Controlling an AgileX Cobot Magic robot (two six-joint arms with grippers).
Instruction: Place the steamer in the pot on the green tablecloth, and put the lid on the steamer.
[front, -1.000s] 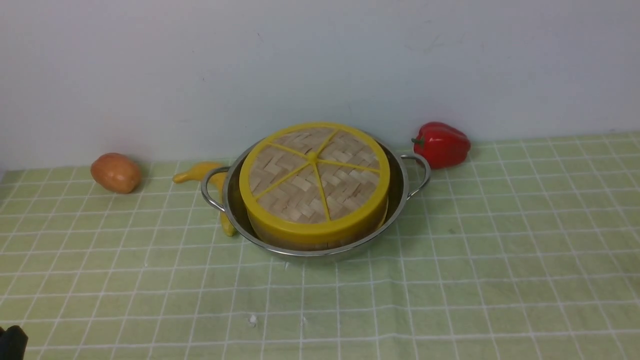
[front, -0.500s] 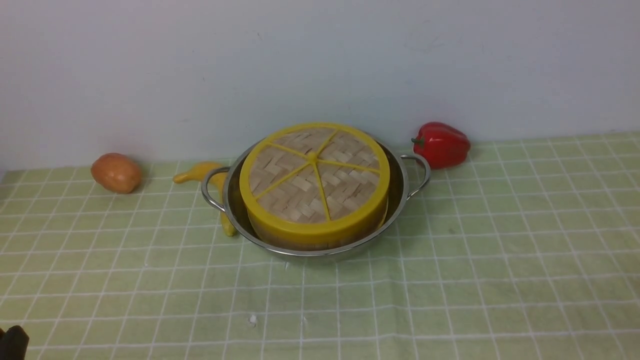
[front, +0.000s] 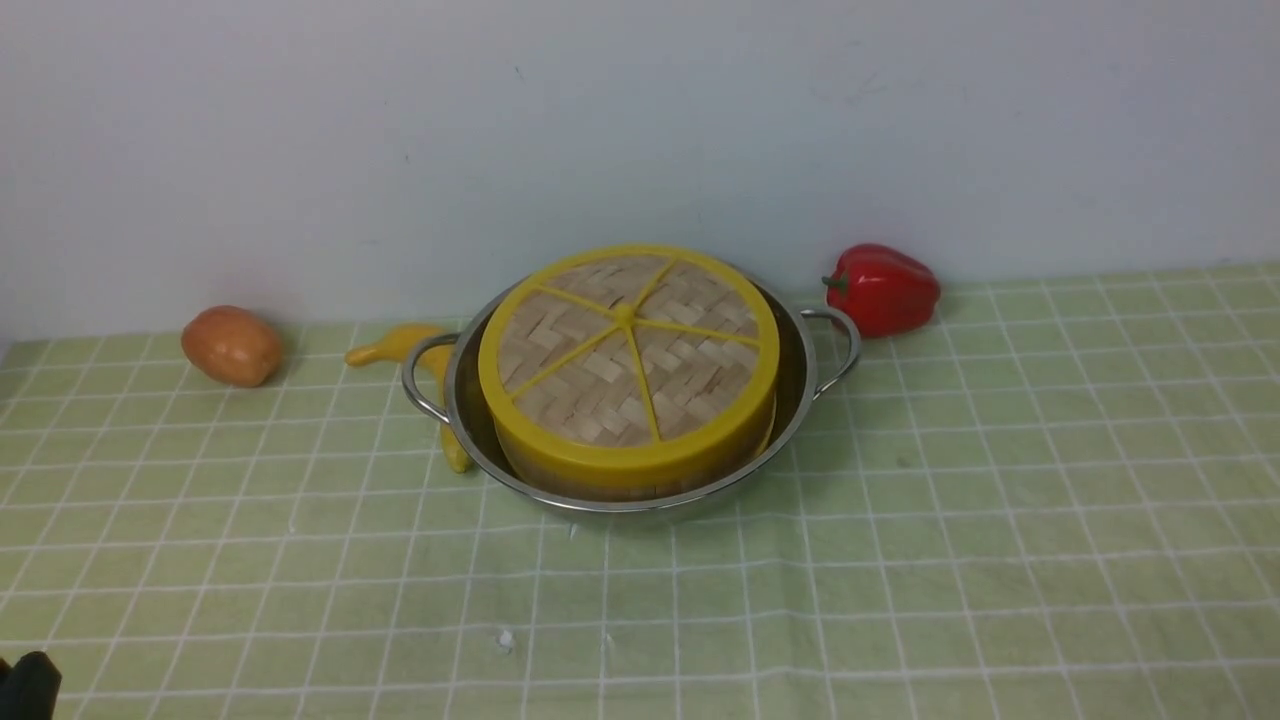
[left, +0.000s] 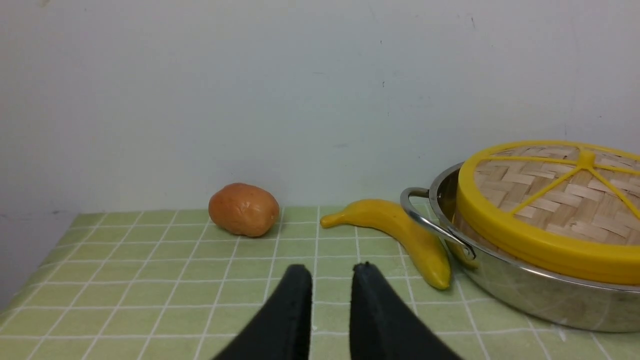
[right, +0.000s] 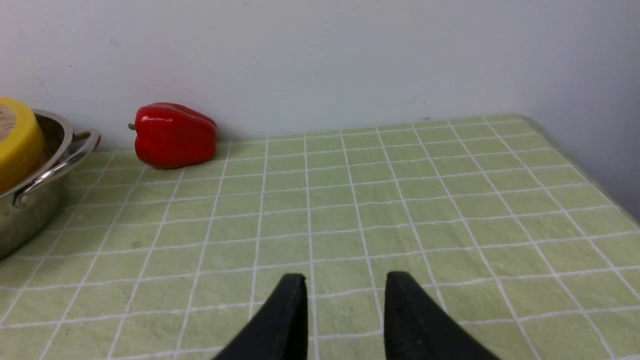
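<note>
The pot (front: 800, 385) stands on the green tablecloth (front: 900, 560) near the back wall. The steamer sits inside it; only a strip of its bamboo wall (left: 464, 229) shows under the lid. The lid (front: 628, 355) lies flat on the steamer, its yellow rim and spokes facing up. My left gripper (left: 331, 272) is open and empty, high over the cloth, short of the pot's left side. Its dark edge shows in the front view's bottom left corner (front: 28, 685). My right gripper (right: 345, 280) is open and empty over bare cloth, right of the pot (right: 30, 200).
A brown potato (front: 232, 345) lies at the back left. A yellow banana (left: 400, 235) lies against the pot's left handle (front: 420, 380). A red bell pepper (front: 882, 288) lies by the wall behind the right handle. The cloth's right edge (right: 590, 170) drops off.
</note>
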